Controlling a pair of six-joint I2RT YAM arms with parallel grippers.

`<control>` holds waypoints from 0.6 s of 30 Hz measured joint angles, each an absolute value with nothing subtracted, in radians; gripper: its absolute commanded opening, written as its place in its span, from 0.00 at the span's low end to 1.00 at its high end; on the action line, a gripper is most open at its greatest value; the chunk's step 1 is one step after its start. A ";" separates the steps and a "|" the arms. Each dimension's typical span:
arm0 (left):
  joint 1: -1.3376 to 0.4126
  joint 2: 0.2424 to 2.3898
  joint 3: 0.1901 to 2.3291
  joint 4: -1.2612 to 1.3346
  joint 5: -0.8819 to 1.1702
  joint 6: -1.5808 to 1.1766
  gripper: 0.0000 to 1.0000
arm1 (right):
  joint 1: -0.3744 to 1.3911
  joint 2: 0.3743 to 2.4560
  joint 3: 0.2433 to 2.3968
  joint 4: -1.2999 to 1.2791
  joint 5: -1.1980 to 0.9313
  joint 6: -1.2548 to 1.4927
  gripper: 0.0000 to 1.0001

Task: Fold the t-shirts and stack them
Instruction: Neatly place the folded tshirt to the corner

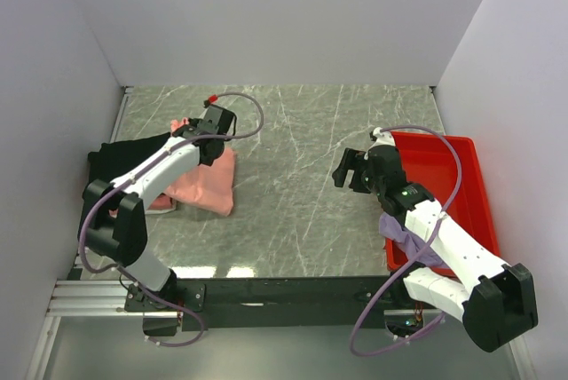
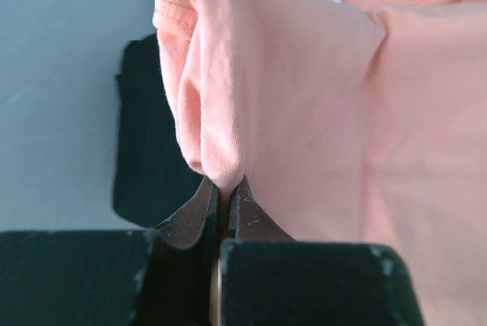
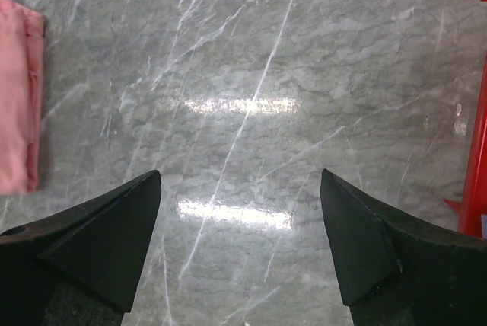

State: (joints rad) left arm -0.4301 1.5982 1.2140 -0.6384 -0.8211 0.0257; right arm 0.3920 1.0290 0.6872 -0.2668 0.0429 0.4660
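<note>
Nearest, we see the lavender-purple t-shirt (image 1: 404, 242) draped over the red tray's (image 1: 444, 162) near corner. Farther in, the right hand (image 3: 240, 177) hangs over the desk (image 1: 293, 193), fingers wide apart. The left hand (image 2: 223, 185) is clamped on a fold of the salmon-pink t-shirt (image 2: 304, 113), beside the black t-shirt (image 1: 115, 162).

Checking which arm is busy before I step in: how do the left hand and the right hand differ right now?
The left hand is shut, pinching a fold of the salmon-pink t-shirt; the right hand is wide open and holds nothing. The left hand is on the left side of the table; the right hand hangs over its bare marble near the red tray. Both are black two-finger hands.
</note>
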 measured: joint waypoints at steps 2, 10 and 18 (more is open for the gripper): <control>-0.427 1.579 1.237 -0.659 -0.830 0.038 0.01 | 0.392 1.029 0.687 -0.267 0.044 0.466 0.91; -0.408 1.546 1.269 -0.690 -0.874 0.083 0.01 | 0.392 1.029 0.688 -0.272 0.049 0.463 0.91; -0.375 1.501 1.326 -0.723 -0.917 0.127 0.01 | 0.387 1.039 0.690 -0.276 0.053 0.461 0.91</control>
State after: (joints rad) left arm -0.3752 1.5005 1.3262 -0.7231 -0.9169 0.1268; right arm 0.3874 1.0386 0.6895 -0.2760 0.0528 0.4610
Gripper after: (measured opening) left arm 0.039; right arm 0.910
